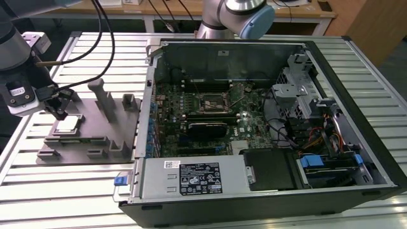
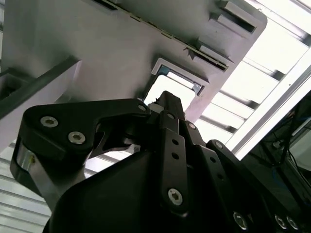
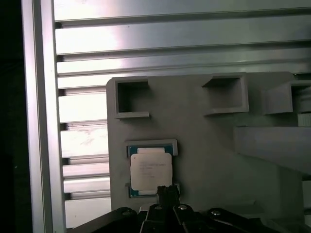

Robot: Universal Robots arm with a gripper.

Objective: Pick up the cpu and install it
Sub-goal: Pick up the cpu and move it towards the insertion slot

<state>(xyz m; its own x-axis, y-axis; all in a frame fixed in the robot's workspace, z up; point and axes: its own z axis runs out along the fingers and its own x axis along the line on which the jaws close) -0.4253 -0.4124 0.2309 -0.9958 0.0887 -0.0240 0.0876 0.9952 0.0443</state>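
Sitting flat in a square recess of the tray (image 1: 92, 126), the cpu (image 3: 150, 170) is showing its silvery lid upward, with a thin darker rim around it. I am judging it light, stiff and fragile. The lid is slick metal and the underside will likely not be tolerating scraping, so I am favouring two opposite edges of the rim as the place to take hold, keeping it level. I am holding my end effector (image 3: 167, 191) just above the cpu's edge, clenched, fingertips together and grasping nothing. Around the cpu, two square pockets (image 3: 131, 99) of the tray are standing empty, and its posts (image 1: 102, 98) are rising nearby. On the exterior view's right, the open case (image 1: 222, 62) is holding the board, where the socket (image 1: 213, 102) is lying well apart from the cpu. Everything is resting on the slatted counter (image 1: 64, 191).
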